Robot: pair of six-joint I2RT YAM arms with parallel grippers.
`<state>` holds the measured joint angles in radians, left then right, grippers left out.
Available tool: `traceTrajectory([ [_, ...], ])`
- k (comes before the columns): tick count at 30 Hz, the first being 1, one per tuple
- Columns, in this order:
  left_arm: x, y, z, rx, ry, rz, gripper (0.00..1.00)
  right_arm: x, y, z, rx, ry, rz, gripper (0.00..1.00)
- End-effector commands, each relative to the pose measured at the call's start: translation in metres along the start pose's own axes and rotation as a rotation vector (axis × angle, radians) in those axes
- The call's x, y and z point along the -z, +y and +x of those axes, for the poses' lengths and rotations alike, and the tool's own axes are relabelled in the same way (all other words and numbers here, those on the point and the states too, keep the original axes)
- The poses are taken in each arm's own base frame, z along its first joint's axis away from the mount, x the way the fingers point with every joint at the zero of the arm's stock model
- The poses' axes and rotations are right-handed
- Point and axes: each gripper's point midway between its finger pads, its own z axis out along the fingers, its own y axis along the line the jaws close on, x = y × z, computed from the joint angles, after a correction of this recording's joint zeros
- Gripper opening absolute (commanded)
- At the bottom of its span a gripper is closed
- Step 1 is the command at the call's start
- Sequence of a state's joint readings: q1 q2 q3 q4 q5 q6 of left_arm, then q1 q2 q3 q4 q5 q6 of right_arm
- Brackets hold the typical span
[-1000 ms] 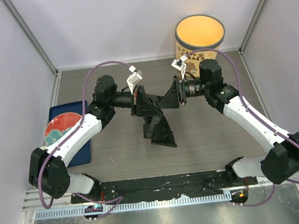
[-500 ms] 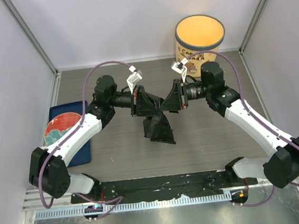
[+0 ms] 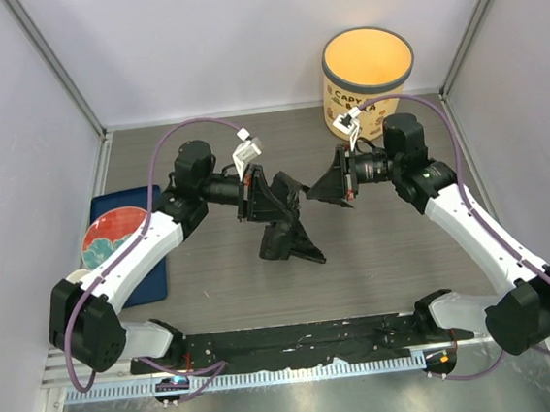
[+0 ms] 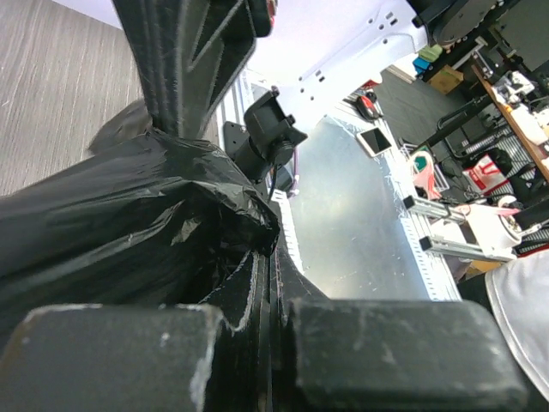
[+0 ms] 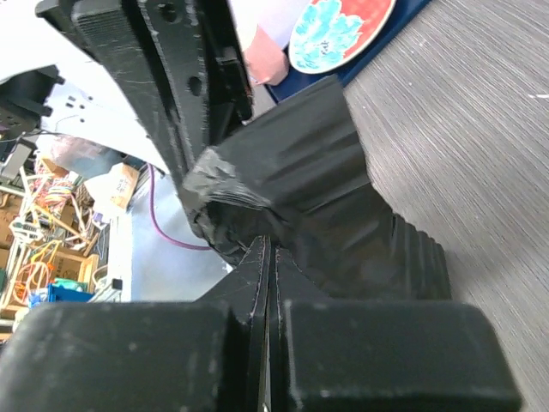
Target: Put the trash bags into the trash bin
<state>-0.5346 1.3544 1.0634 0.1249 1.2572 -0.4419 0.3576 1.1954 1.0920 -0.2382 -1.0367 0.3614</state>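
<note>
Trash bag (image 3: 282,230), crumpled black film, hangs over the counter (image 3: 386,244) well short of the trash bin (image 3: 344,97), clamped in the closed left fingers (image 4: 403,360). The right fingers (image 5: 403,360) are closed just beside it; whether they pinch film is unclear. Regrasping seems in hand. The next move calls for a firm two-sided hold, then a carry to the bin's mouth.

Trash bag (image 3: 288,236) sits left-front of trash bin (image 3: 334,91).

The trash bag (image 3: 285,226) hanging from the left hand (image 3: 279,194) fills the gap just ahead of the right hand (image 3: 314,190) and hangs above the surface (image 3: 376,245) below. Behind the right hand stands the trash bin (image 3: 335,95), mouth open upward. Open surface spreads beneath the right hand. A blue mat (image 3: 150,276) carrying a plate (image 3: 114,236) lies left of the left hand, under its arm.
</note>
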Motion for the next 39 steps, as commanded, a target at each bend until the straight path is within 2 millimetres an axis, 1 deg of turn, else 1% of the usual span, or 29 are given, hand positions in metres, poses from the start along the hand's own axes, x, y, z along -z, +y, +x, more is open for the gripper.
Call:
traceTrajectory([
  [1, 0.006, -0.018, -0.006, -0.091, 0.014, 0.005, 0.00, 0.012, 0.006, -0.007, 0.073, -0.019, 0.044, 0.01],
  [4, 0.007, -0.017, -0.005, -0.085, 0.019, -0.005, 0.00, 0.012, 0.010, -0.002, 0.058, 0.000, 0.016, 0.01],
  [6, 0.007, -0.015, -0.007, -0.090, 0.014, -0.008, 0.00, 0.007, 0.017, 0.000, 0.032, 0.011, -0.037, 0.02],
  [7, 0.006, -0.016, -0.007, -0.089, 0.015, -0.004, 0.00, 0.006, 0.022, -0.001, 0.031, 0.011, -0.061, 0.32],
  [8, 0.005, -0.016, -0.008, -0.092, 0.016, 0.001, 0.00, 0.002, 0.029, 0.000, 0.047, 0.018, -0.082, 0.45],
  [9, 0.005, -0.015, -0.009, -0.093, 0.017, 0.004, 0.00, 0.000, 0.031, 0.001, 0.053, 0.018, -0.088, 0.53],
  [10, 0.004, -0.015, -0.009, -0.093, 0.017, 0.005, 0.00, -0.004, 0.034, -0.003, 0.070, -0.001, -0.090, 0.63],
  [12, 0.003, -0.017, -0.011, -0.102, 0.018, 0.013, 0.00, -0.011, 0.035, -0.002, 0.070, 0.006, -0.094, 0.65],
  [16, 0.001, -0.018, -0.011, -0.102, 0.021, 0.023, 0.00, -0.019, 0.030, -0.002, 0.087, 0.007, -0.094, 0.65],
  [19, 0.000, -0.020, -0.012, -0.098, 0.021, 0.030, 0.00, -0.025, 0.029, 0.002, 0.098, 0.022, -0.108, 0.61],
  [21, 0.000, -0.020, -0.012, -0.090, 0.021, 0.031, 0.00, -0.028, 0.030, 0.003, 0.102, 0.029, -0.118, 0.52],
  [23, -0.001, -0.021, -0.016, -0.110, 0.014, 0.035, 0.00, -0.030, 0.031, 0.003, 0.108, 0.030, -0.124, 0.39],
  [24, -0.001, -0.022, -0.016, -0.110, 0.014, 0.038, 0.00, -0.030, 0.031, 0.002, 0.111, 0.029, -0.126, 0.24],
  [25, 0.000, -0.022, -0.016, -0.110, 0.013, 0.037, 0.00, -0.030, 0.032, 0.002, 0.114, 0.029, -0.130, 0.17],
  [26, 0.000, -0.023, -0.016, -0.111, 0.012, 0.039, 0.00, -0.030, 0.032, 0.002, 0.114, 0.031, -0.131, 0.04],
  [27, 0.000, -0.024, -0.016, -0.110, 0.012, 0.039, 0.00, -0.029, 0.034, 0.001, 0.128, 0.028, -0.133, 0.01],
  [30, 0.002, -0.023, -0.014, -0.096, 0.010, 0.026, 0.00, -0.025, 0.034, -0.001, 0.146, 0.031, -0.100, 0.01],
  [31, 0.005, -0.019, -0.013, -0.084, 0.005, 0.005, 0.01, -0.021, 0.034, 0.002, 0.158, 0.035, -0.089, 0.01],
  [33, 0.010, -0.016, -0.014, -0.085, -0.005, -0.017, 0.03, -0.016, 0.033, 0.002, 0.159, 0.030, -0.070, 0.01],
  [34, 0.014, -0.011, -0.017, -0.093, -0.019, -0.048, 0.05, -0.015, 0.033, 0.003, 0.158, 0.030, -0.060, 0.01],
  [35, 0.016, -0.006, -0.012, -0.072, -0.010, -0.072, 0.06, -0.012, 0.034, 0.003, 0.162, 0.024, -0.054, 0.01],
  [37, 0.020, -0.004, -0.015, -0.077, -0.007, -0.090, 0.09, -0.011, 0.034, 0.004, 0.158, 0.026, -0.045, 0.01],
  [38, 0.020, -0.002, -0.011, -0.069, 0.006, -0.097, 0.10, -0.010, 0.036, 0.005, 0.166, 0.024, -0.044, 0.01],
  [39, 0.020, -0.002, -0.012, -0.072, 0.008, -0.096, 0.11, -0.009, 0.035, 0.005, 0.168, 0.022, -0.040, 0.01],
])
